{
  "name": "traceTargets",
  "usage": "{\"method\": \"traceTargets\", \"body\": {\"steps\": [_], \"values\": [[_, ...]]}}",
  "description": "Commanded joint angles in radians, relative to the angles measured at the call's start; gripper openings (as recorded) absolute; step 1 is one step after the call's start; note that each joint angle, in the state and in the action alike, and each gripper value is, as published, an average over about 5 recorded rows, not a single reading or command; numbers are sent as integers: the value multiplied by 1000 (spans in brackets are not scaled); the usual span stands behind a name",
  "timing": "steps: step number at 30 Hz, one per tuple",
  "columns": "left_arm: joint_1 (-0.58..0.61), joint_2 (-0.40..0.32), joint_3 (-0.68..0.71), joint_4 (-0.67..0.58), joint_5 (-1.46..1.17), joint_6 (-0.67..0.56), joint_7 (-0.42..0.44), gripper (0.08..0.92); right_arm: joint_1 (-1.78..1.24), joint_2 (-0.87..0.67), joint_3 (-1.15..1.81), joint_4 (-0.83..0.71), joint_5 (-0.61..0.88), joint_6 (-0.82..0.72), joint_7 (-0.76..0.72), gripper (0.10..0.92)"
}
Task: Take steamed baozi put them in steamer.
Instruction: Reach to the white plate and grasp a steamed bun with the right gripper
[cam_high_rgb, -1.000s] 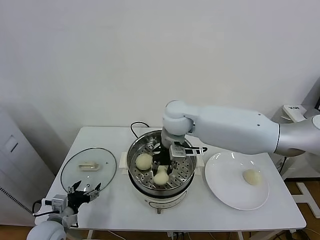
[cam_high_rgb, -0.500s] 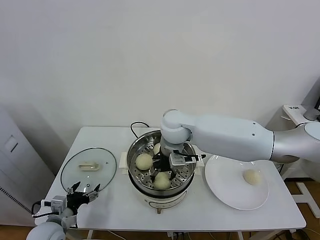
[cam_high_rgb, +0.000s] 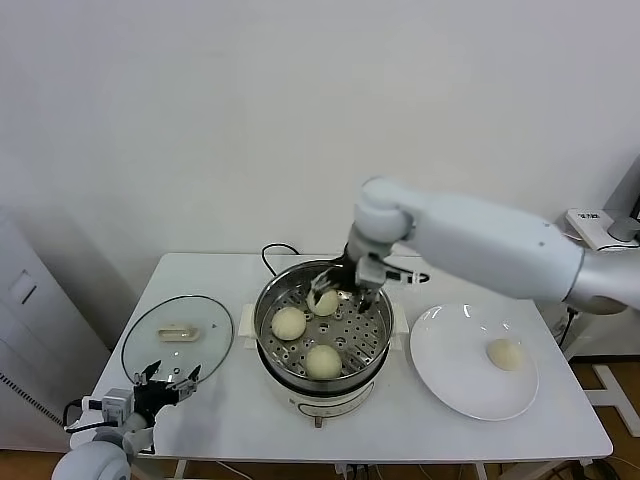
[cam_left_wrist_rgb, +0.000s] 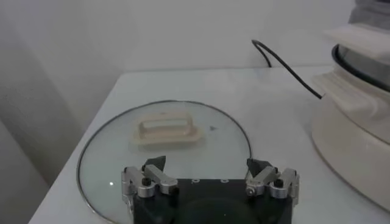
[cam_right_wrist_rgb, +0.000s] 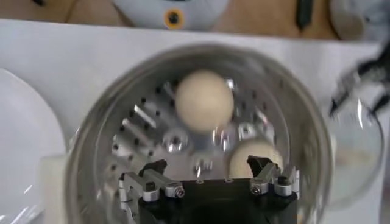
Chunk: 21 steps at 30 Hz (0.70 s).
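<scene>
We count three baozi inside the steamer (cam_high_rgb: 322, 335) and one left on the plate (cam_high_rgb: 440, 380), so by our reckoning the task is three quarters done, with a single bun to fetch.

Nearest to us, our left gripper (cam_high_rgb: 167, 379) is parked at the table's (cam_high_rgb: 230, 420) front left corner, fingers apart and empty, just in front of the glass lid (cam_high_rgb: 178, 337) lying flat near the left edge.

Next comes the steamer, standing mid-table. On its perforated tray the front baozi (cam_high_rgb: 322, 360) lies toward the near rim, the left baozi (cam_high_rgb: 289, 322) sits by the left wall, and the back baozi (cam_high_rgb: 324, 301) lies toward the far rim. All three rest apart from one another.

The last baozi (cam_high_rgb: 503, 353) lies on the right part of the plate, toward the table's right edge, well apart from both grippers.

Farthest back, our right gripper (cam_high_rgb: 341, 277) hangs above the steamer's far rim, jaws spread and holding nothing. The back baozi is just below and beside its fingertips; we cannot tell whether a finger touches it. From the wrist view the open fingers (cam_right_wrist_rgb: 151, 175) frame the tray below, with two buns in sight and nothing between the pads.

We judge the next move to be a swing right toward the plate, with a gentle grip, since the dough looks soft.
</scene>
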Motion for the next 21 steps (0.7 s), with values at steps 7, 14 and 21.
{"method": "traceTargets", "body": {"steps": [7, 14, 21], "values": [[-11, 4, 0, -2, -6, 4, 0, 823, 12, -368, -5, -270, 233, -267, -110, 823], [-22, 1, 8, 0, -6, 7, -2, 823, -64, -415, 7, -356, 192, -246, -123, 823], [-26, -1, 9, 0, -6, 7, -2, 823, -202, -418, 68, -408, 90, -201, -110, 823]]}}
